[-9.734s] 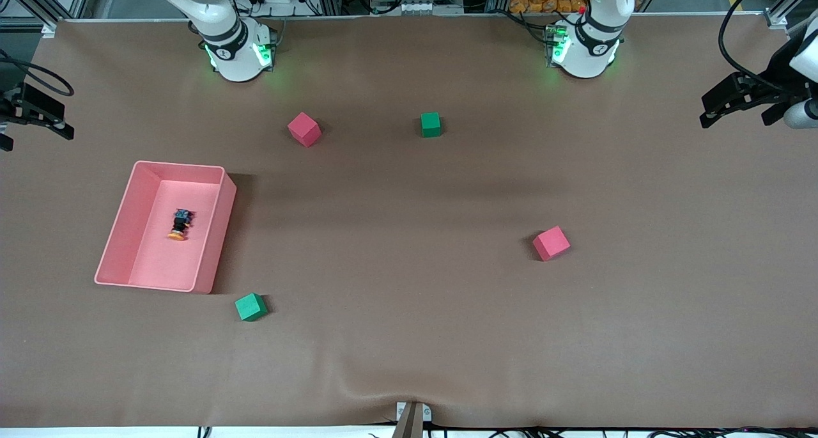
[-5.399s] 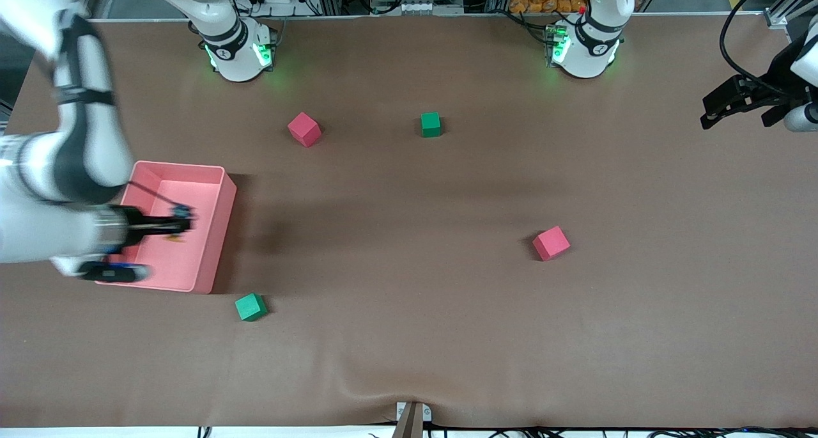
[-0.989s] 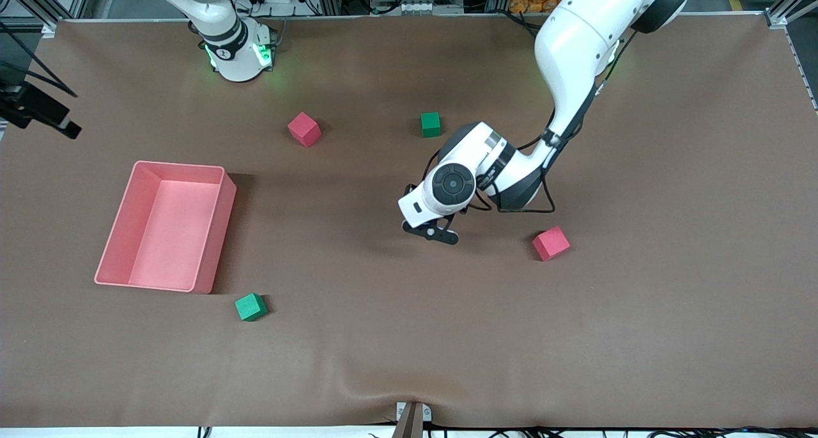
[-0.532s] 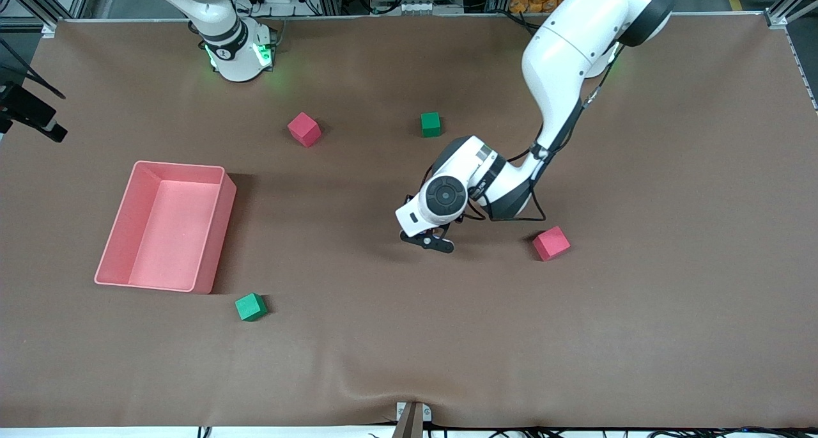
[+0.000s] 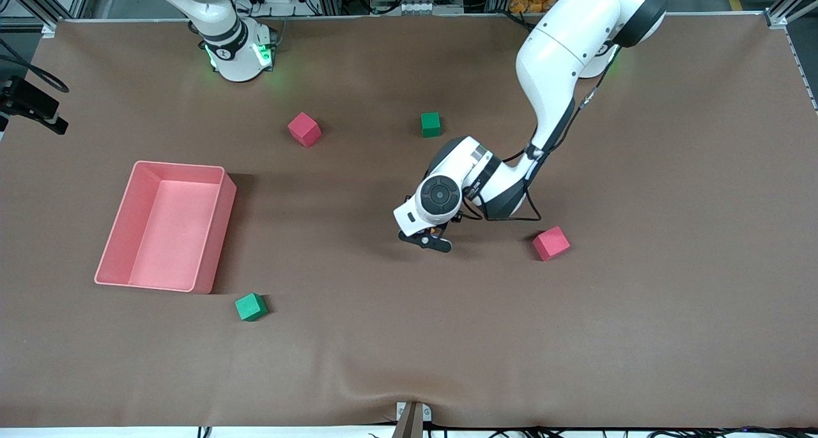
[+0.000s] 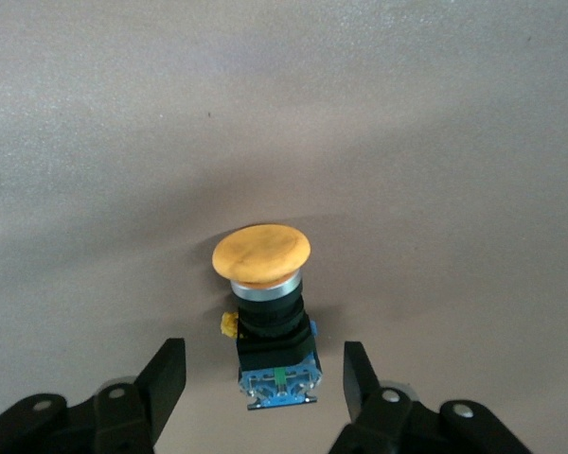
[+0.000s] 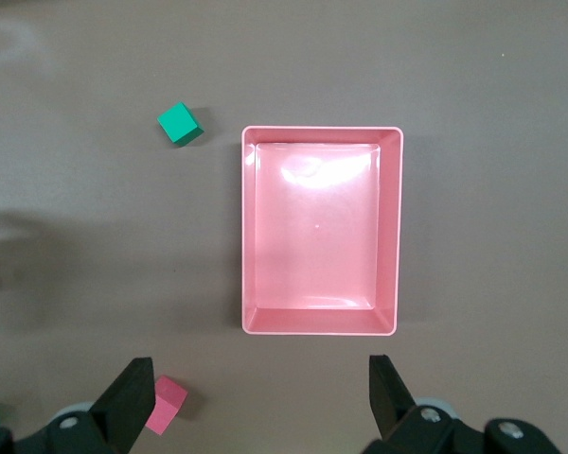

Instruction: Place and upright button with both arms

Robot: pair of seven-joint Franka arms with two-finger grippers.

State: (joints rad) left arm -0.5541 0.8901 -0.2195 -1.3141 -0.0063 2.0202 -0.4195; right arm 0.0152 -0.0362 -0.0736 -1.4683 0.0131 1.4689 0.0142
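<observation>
Since half a second earlier, we saw the left gripper (image 5: 426, 239) edge lower over mid-table, its fingers (image 6: 168, 374) apart around the upright button (image 6: 265, 312). At the pink bin's (image 7: 321, 232) ten o'clock, the right gripper (image 5: 30, 105) waited, fingers (image 7: 135, 390) apart. No writing was legible; the table (image 5: 639, 297) was brown.

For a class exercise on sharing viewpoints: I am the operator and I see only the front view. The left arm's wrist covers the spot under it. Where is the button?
Observer: The button sits on the brown mat, between the fingers of the left end effector.
Operator: Is it gripped?
Observer: No. The fingers are open, with a gap on each side of its black body.
Operator: And the right end effector?
Observer: The right end effector is open too, up in the air by the pink tray.
</observation>
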